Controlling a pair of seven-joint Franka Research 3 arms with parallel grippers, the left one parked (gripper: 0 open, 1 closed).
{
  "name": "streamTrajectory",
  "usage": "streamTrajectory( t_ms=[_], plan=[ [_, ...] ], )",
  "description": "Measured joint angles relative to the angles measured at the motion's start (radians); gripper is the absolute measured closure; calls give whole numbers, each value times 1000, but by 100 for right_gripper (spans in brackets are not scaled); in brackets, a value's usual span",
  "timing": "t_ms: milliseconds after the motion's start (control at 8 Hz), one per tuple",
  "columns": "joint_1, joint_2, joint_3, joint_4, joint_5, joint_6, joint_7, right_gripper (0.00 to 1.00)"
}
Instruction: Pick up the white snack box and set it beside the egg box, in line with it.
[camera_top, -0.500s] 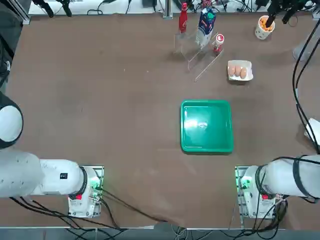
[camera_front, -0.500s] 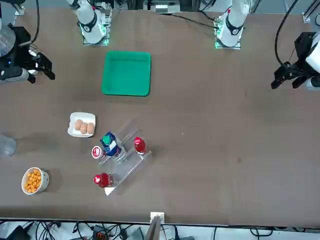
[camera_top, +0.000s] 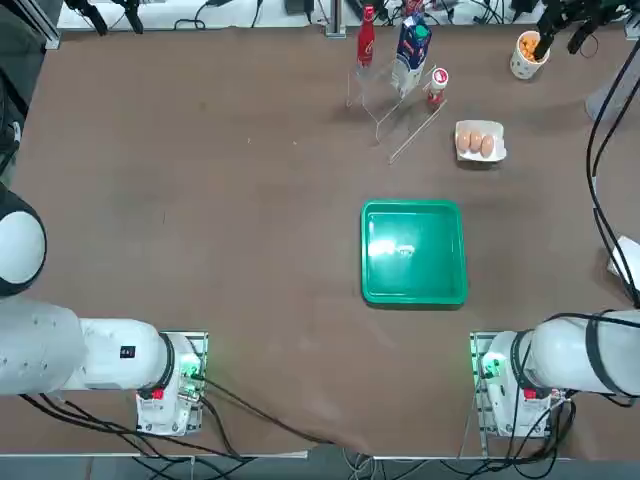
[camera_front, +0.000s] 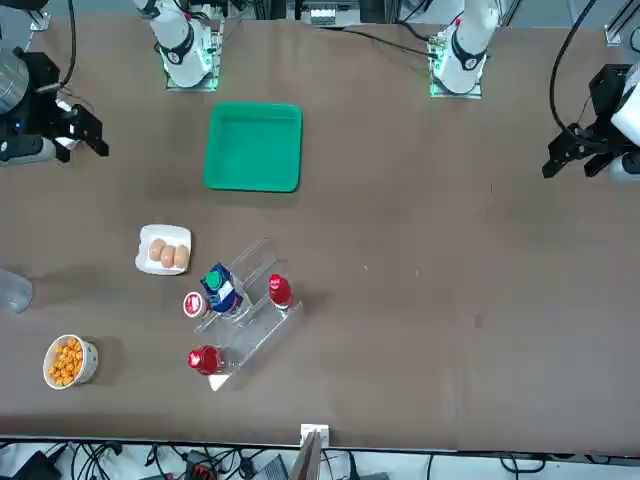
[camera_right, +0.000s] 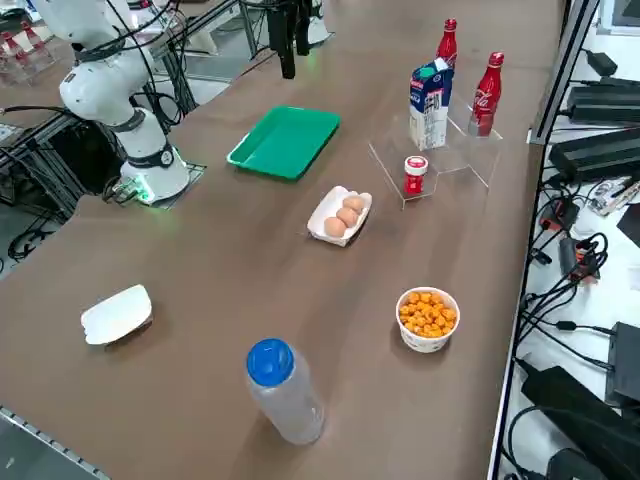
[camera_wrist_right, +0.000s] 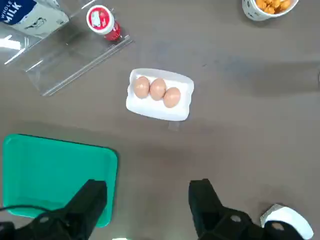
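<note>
The white snack box (camera_right: 117, 313) lies alone near the table's right edge; it also shows as the white snack box (camera_wrist_right: 287, 220) beside one finger, and partly at the picture's border as the white snack box (camera_top: 628, 262). The egg box (camera_top: 480, 142) holds brown eggs and sits beyond the green tray; the same egg box (camera_wrist_right: 160, 94) is seen from the wrist, and the egg box (camera_right: 340, 215) from the side. My right gripper (camera_wrist_right: 147, 192) hangs high over the table between tray and snack box, open and holding nothing; from the front my right gripper (camera_front: 80, 132) is at the left.
A green tray (camera_top: 414, 252) lies mid-table. A clear rack (camera_top: 395, 95) with a milk carton, red bottles and a small red-capped jar stands at the far side. A cup of orange snacks (camera_right: 427, 318) and a blue-capped bottle (camera_right: 283, 390) stand near the right edge.
My right gripper has shifted slightly above the table. Nothing on the table has moved.
</note>
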Motion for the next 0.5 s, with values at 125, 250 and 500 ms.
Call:
streamTrajectory(
  t_ms=[125, 250, 500],
  plan=[
    [0, 0, 0, 0, 0, -16, 1, 0],
    [0, 0, 0, 0, 0, -53, 2, 0],
    [-4, -2, 0, 9, -4, -105, 16, 0]
  ],
)
